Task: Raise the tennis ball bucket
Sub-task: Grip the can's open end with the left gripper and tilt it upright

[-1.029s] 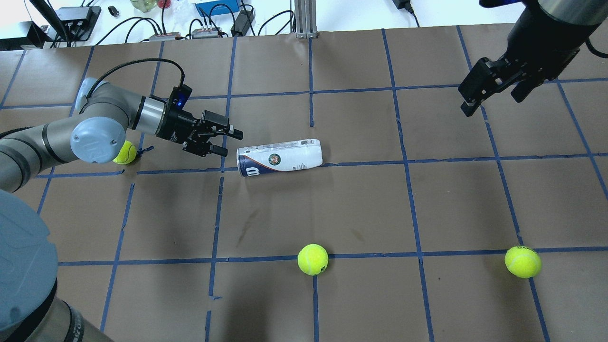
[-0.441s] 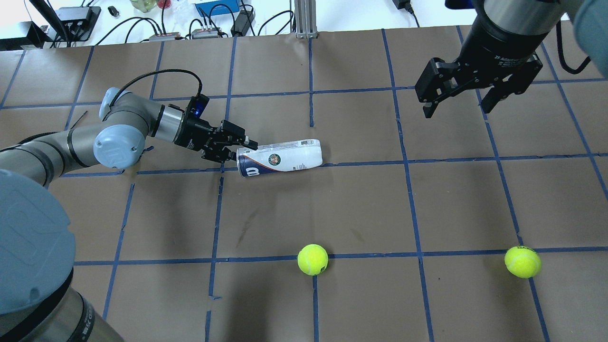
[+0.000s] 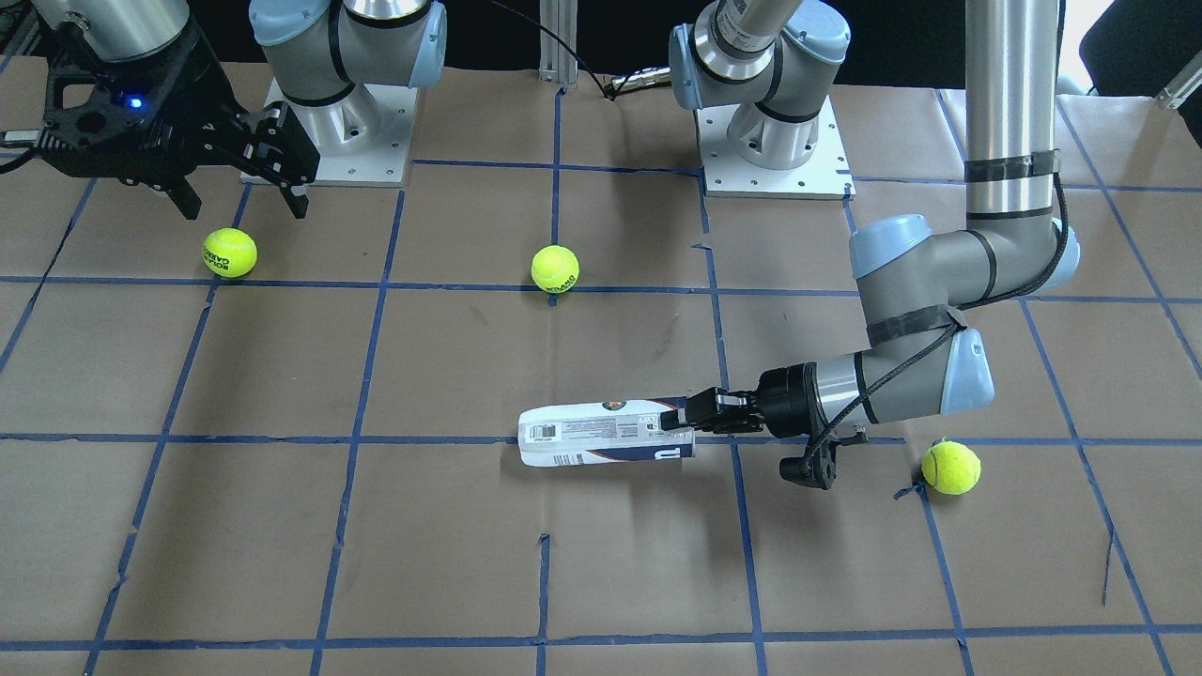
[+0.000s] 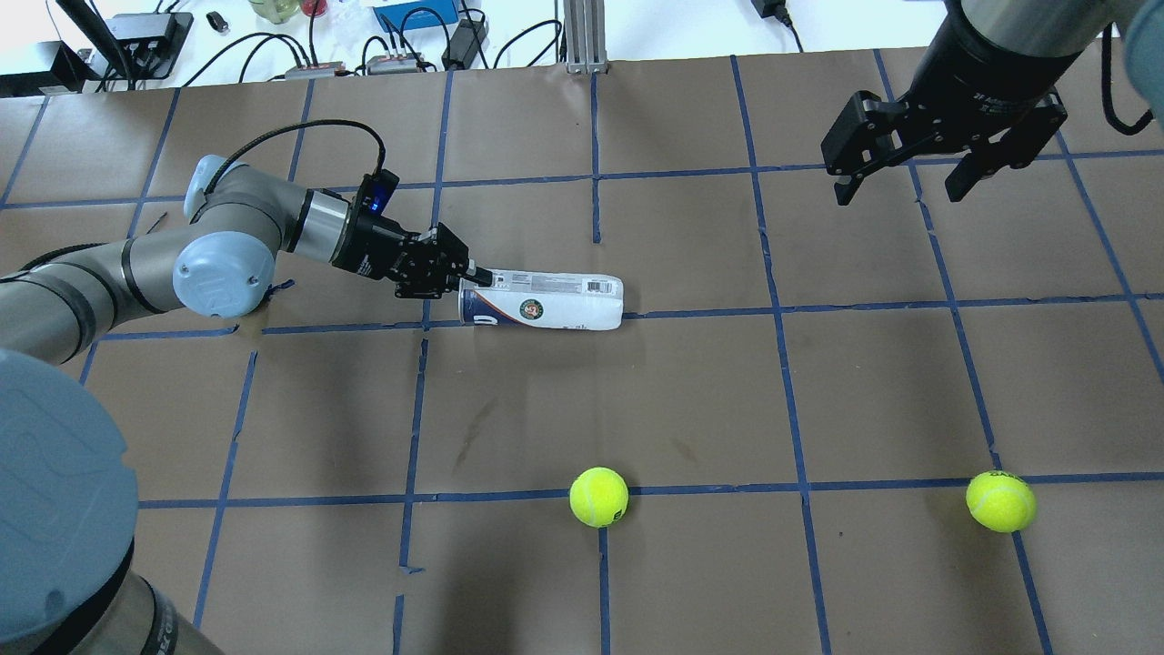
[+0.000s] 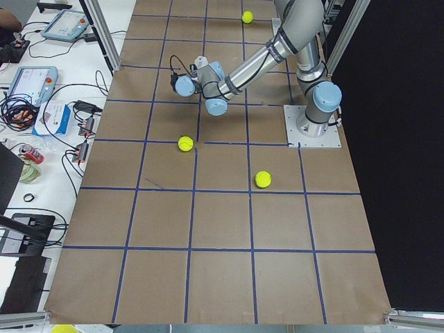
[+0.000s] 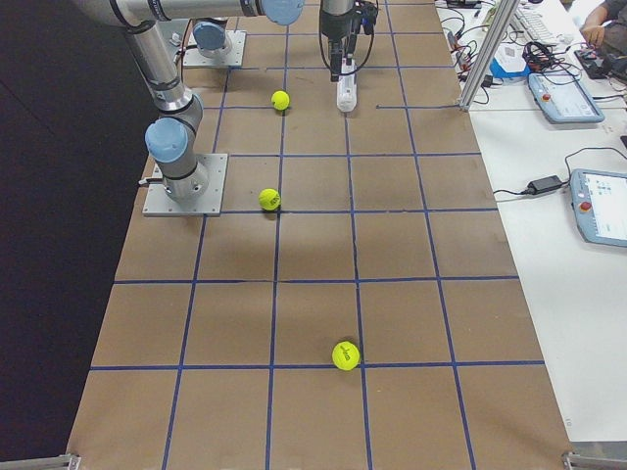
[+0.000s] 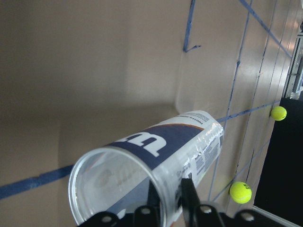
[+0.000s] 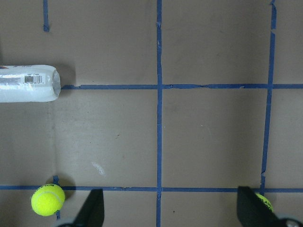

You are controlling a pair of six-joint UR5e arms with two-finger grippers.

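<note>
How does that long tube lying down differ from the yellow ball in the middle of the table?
The tennis ball bucket is a long cylinder lying on its side; the tennis ball is a small sphere. The bucket is clear plastic with a white-and-navy label; the ball is yellow-green with dark print. The left arm has its jaws closing on the bucket's open rim; nothing touches the ball. Both rest on the brown table.

Overhead and front-facing cameras face each other, looking steeply down; both show the tennis ball bucket [image 4: 546, 305]. Wrist cameras sit close.
</note>
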